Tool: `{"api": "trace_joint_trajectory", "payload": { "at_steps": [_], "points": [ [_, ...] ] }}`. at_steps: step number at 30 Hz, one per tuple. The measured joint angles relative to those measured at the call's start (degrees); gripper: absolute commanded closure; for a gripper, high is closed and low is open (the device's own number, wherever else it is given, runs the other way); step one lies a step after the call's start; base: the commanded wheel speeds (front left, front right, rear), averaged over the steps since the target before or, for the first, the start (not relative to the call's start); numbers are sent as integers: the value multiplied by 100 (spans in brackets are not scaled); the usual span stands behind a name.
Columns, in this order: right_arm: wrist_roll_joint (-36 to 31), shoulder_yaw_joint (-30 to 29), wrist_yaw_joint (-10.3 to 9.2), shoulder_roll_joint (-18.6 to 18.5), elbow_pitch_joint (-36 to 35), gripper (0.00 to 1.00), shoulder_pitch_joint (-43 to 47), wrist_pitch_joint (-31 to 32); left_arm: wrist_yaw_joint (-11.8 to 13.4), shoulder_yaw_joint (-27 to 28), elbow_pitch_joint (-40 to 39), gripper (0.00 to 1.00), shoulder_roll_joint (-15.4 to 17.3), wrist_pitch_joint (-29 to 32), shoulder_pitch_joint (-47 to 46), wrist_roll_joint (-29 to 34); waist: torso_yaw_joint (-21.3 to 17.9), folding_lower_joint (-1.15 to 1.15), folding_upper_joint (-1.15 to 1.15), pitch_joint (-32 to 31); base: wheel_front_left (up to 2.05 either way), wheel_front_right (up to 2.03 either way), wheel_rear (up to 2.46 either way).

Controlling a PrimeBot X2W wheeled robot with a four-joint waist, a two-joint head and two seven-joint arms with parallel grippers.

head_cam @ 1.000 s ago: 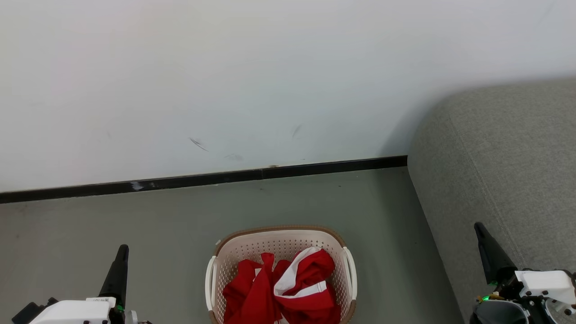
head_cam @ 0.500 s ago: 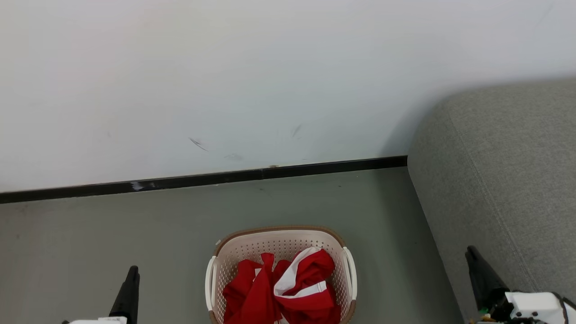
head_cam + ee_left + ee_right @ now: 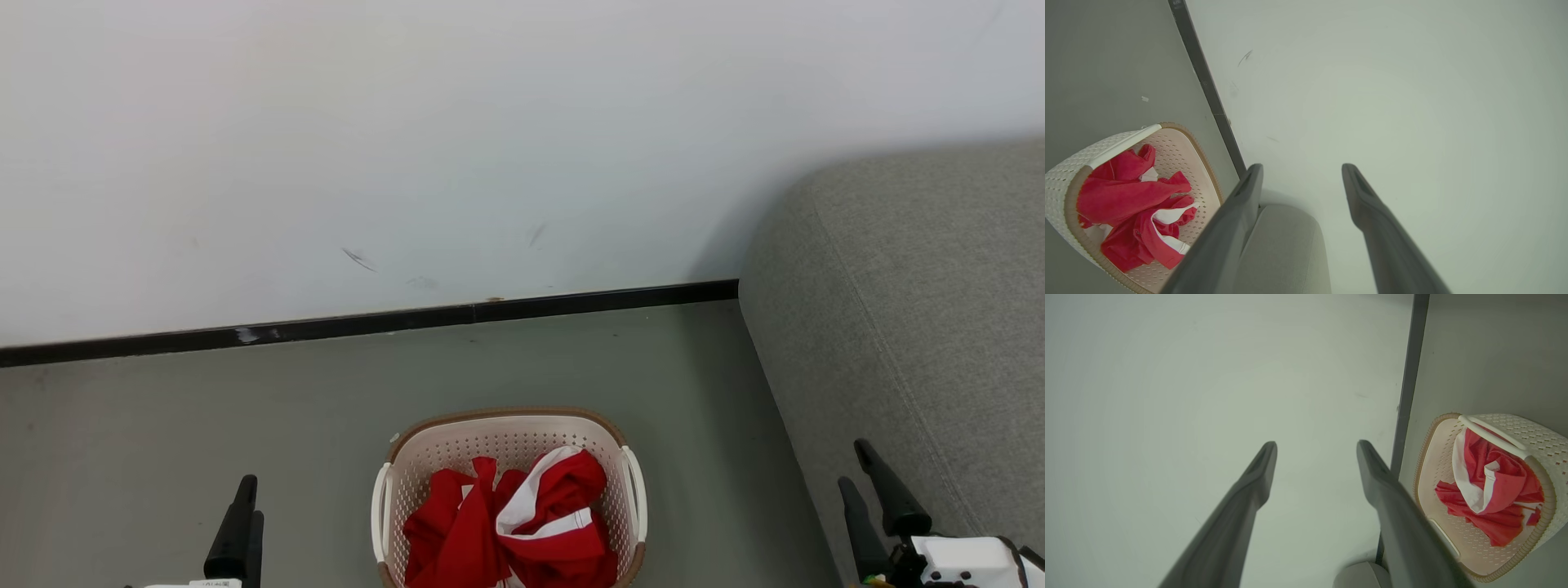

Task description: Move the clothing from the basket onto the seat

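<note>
1. Far left: left gripper (image 3: 249, 500) is held high over the floor (image 3: 204, 408). Its jaws are now standing wide apart and holding nothing. A second ago they were shut into one spike and riding higher in the head view.
2. Centre: basket (image 3: 506, 414) is sitting on the floor between the two arms, untouched. The clothing (image 3: 506, 531) is still lying bunched inside it, red with white trim; nothing has been lifted yet.
3. Right: right gripper (image 3: 853, 464) is hovering at the lower right in front of the seat (image 3: 914, 310). Same change here: jaws gone from shut to fully spread, empty, arm pulled lower.
4. My read: both arms are prepping for a pick, so the task is only starting. Next move is looking like a reach down into the basket. Either arm is looking viable, with the right being nearer the seat.
</note>
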Motion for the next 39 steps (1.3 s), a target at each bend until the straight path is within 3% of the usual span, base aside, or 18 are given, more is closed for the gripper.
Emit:
{"api": "trace_joint_trajectory", "payload": {
  "at_steps": [8,26,35,39],
  "points": [
    [-213,87,0,-74,-97,0,-12,-177,0,-138,-55,0,9,-194,-53,48,-3,8,0,-7,0,0,0],
    [-1224,448,1,-415,-215,0,-100,-575,0,-493,-18,0,221,-587,-255,770,22,92,0,-114,0,0,0],
    [-1967,620,1,-584,-301,0,-148,-755,0,-520,13,0,338,-770,-370,1339,35,99,0,-166,0,0,0],
    [-2384,690,1,-669,-339,0,-179,-845,0,-523,21,0,403,-853,-387,1684,40,85,0,-180,0,0,0]
  ]
}}
